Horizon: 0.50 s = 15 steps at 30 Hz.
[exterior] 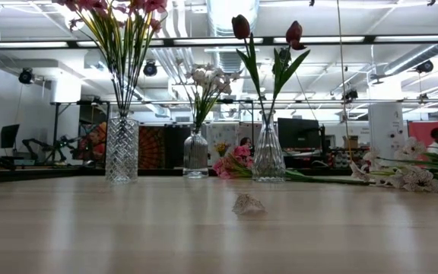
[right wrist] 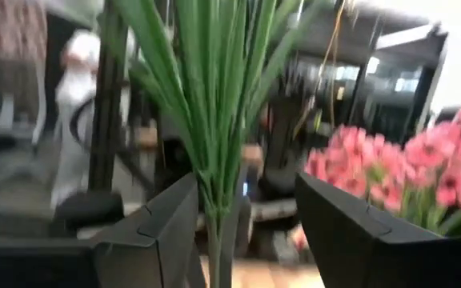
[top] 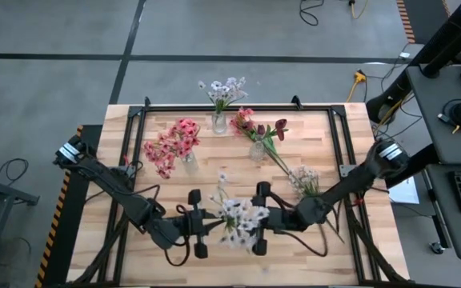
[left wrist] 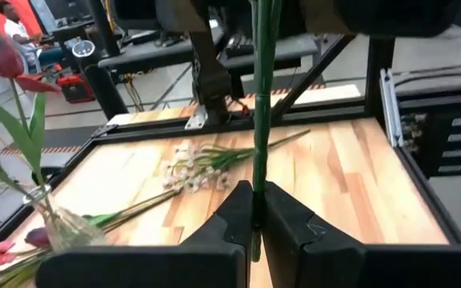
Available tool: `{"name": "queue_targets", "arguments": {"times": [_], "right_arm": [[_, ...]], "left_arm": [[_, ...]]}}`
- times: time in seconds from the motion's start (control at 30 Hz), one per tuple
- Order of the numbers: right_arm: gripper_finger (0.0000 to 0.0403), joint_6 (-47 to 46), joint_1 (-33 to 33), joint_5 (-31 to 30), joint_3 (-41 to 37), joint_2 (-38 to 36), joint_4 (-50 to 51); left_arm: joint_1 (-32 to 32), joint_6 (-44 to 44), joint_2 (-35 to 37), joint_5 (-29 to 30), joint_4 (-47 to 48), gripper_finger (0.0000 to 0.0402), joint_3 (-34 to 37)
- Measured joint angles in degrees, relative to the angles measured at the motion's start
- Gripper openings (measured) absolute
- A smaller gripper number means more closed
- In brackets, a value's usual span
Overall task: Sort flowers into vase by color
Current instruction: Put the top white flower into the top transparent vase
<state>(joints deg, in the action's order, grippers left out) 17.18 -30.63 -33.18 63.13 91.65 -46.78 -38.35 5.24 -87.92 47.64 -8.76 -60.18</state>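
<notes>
A white-blossomed flower (top: 240, 214) with a green stalk (left wrist: 258, 120) stands upright in the air between my two grippers, over the table's near middle. My left gripper (top: 214, 224) (left wrist: 256, 210) is shut on the stalk. My right gripper (top: 250, 218) (right wrist: 246, 232) is open and faces it from the right. Its fingers stand on either side of the flower's long green leaves (right wrist: 206, 96). Behind are three glass vases: pink blossoms (top: 174, 144), white-lilac blossoms (top: 224, 90), dark red tulips (top: 278, 128). Another white flower (top: 302, 180) lies flat on the table. My left gripper pinches the white flower's green stalk (left wrist: 256, 186) between its two fingers. The fingers come level from the table's left and lie across the stalk. The stalk stands upright and runs up out of the wrist view; its blossoms do not show there, but its lower end does.
The vases stand in the table's far middle: pink (exterior: 122, 148), white-lilac (exterior: 195, 156), tulips (exterior: 268, 156). A loose pale blossom (exterior: 248, 204) lies on the wood. A pink sprig (exterior: 230, 166) lies by the tulip vase. A black frame (top: 238, 106) rims the table.
</notes>
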Motion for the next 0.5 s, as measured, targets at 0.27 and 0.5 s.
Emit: {"name": "queue_targets", "arguments": {"times": [0.27, 0.5], "right_arm": [[0.0209, -9.2, 0.2, -2.9, 11.2, -3.0, 33.6], [0.0209, -10.5, 0.1, -4.4, 16.6, -2.6, 43.5]], "left_arm": [[0.0, 0.5, -0.1, 0.6, 0.8, 0.0001, 0.0], [0.0, 1.8, -0.1, 1.6, 2.3, 0.0001, 0.0]]}}
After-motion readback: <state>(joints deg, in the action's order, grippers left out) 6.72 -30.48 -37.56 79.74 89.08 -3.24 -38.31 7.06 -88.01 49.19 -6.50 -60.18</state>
